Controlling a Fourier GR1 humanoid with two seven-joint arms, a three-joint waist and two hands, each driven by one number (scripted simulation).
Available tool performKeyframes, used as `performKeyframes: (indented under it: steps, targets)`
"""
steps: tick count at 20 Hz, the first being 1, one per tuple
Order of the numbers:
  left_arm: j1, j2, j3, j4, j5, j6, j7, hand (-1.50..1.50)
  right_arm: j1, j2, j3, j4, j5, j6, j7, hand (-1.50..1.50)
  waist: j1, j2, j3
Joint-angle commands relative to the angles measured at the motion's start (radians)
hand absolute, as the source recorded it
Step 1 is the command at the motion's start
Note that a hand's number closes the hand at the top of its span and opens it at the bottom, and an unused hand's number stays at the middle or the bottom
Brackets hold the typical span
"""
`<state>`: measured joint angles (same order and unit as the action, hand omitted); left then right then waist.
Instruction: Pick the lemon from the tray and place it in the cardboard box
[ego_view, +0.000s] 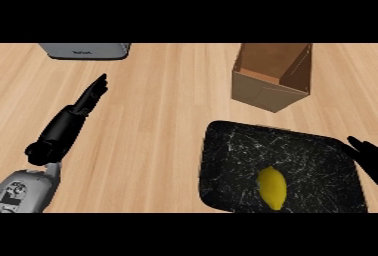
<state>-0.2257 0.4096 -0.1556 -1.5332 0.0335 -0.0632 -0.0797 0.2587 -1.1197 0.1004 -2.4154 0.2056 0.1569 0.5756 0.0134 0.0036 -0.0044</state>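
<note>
I see the lemon (272, 187) lying in the black tray (244, 150) at five o'clock; the cardboard box (270, 77) stands open at one o'clock. My left robot hand (87, 99) is straight-fingered, holding nothing; my right robot hand (365, 156) barely shows, state unclear.

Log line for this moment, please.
lemon: on tray | cardboard box: open | left hand: open, clear | right hand: tray's right edge

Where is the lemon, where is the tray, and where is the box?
lemon (272, 187), head view, middle of its yellow skin.
tray (236, 150), head view, bare black floor near its upper left corner.
cardboard box (258, 92), head view, its front outer wall.
</note>
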Motion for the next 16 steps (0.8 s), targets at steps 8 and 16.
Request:
performKeyframes:
  steps: [8,16]
  targets:
    - [-0.048,-0.002,0.022,0.023,0.006,-0.049,0.014,0.00,-0.366,0.132,0.450,-0.038,0.086,0.134,0.540,-1.50,0.030,0.003,0.000]
    - [-0.041,-0.040,0.027,0.077,-0.036,-0.029,-0.017,0.00,-0.568,0.322,0.587,0.104,0.098,0.209,0.697,-1.50,0.001,-0.001,0.001]
